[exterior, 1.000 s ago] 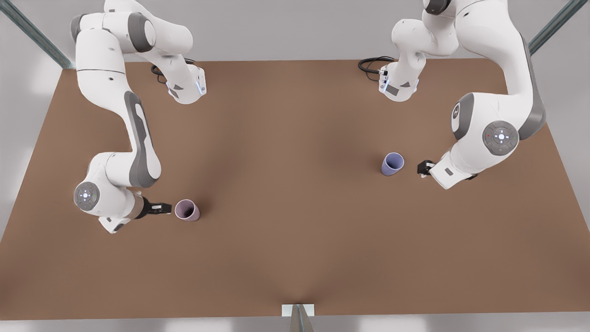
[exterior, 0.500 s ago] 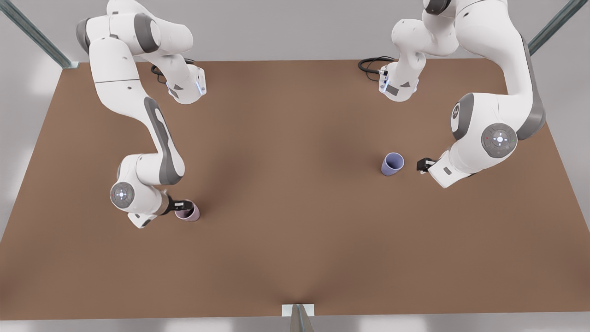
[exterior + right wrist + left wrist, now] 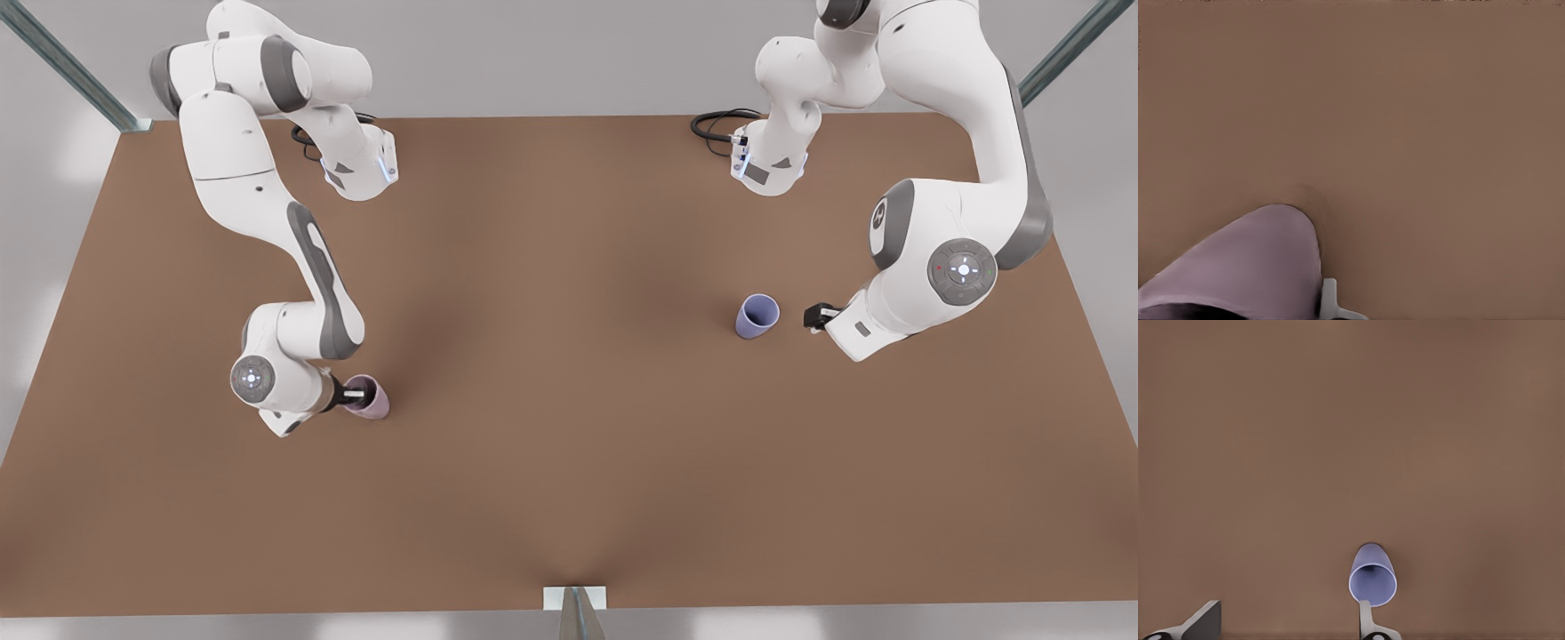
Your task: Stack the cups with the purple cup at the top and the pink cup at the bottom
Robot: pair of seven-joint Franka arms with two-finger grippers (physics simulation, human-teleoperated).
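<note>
The pink cup (image 3: pixel 374 405) stands on the brown table (image 3: pixel 569 444) toward the front view's left. My right gripper (image 3: pixel 354 394) is down at its rim, on the cup's left side and partly over its mouth. In the right wrist view the pink cup (image 3: pixel 1251 267) sits very close. The purple cup (image 3: pixel 757 316) stands upright on the front view's right. My left gripper (image 3: pixel 813 317) hovers open a short way to its right, not touching it. In the left wrist view the purple cup (image 3: pixel 1372 577) lies just ahead of one finger (image 3: pixel 1365 617).
Both arm bases (image 3: pixel 360 169) (image 3: pixel 769 164) stand at the table's back edge, with black cables (image 3: pixel 720 124) beside them. A metal post (image 3: pixel 576 613) rises at the middle of the front edge. Bare tabletop separates the two cups.
The right arm has swung toward the front view's right until its gripper reached the pink cup's rim, and the cup shifted slightly rightward. The left gripper stayed nearly still beside the purple cup.
</note>
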